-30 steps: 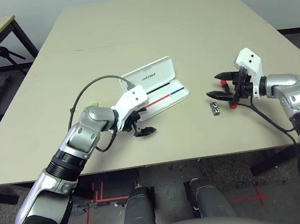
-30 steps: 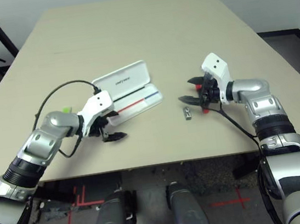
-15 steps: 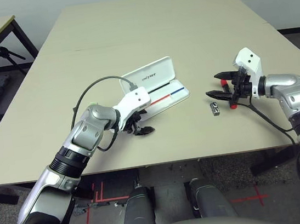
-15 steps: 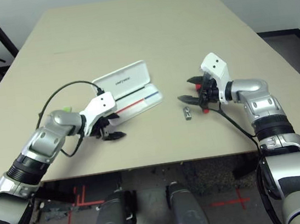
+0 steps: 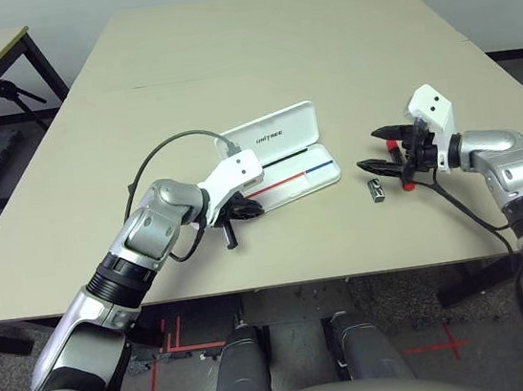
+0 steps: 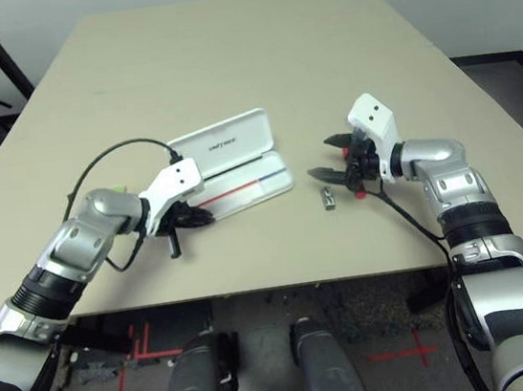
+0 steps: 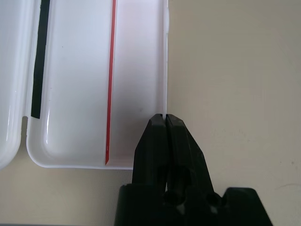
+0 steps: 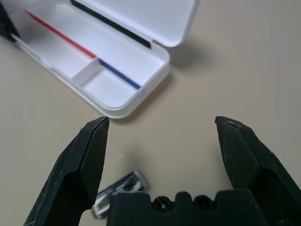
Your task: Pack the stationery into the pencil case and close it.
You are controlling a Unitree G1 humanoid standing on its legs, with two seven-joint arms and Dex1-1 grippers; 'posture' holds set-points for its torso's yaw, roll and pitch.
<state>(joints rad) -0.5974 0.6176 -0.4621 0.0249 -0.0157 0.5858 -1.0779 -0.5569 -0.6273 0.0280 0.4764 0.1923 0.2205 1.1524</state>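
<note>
The pencil case lies open on the table, lid tipped back, its tray toward the robot with a red-and-blue stripe along the inside. The left gripper has its jaws pressed together at the tray's near wall, close to the red-striped end; the wall's thin edge runs straight into the seam between the jaws, so they seem to pinch it, though the tips hide the contact. The right gripper hangs just beside the case's blue-striped end with its jaws spread wide and nothing between them. A small black-and-silver clip lies on the table near the case, just below those jaws, and a red marker shows behind them. A bit of lime-green bar peeks out behind the left forearm.

The lid carries small dark lettering, which reads UNITREE.

A second ago the left jaws stood open beside the case; now they are closed, and the case has swung a little toward the right gripper.
</note>
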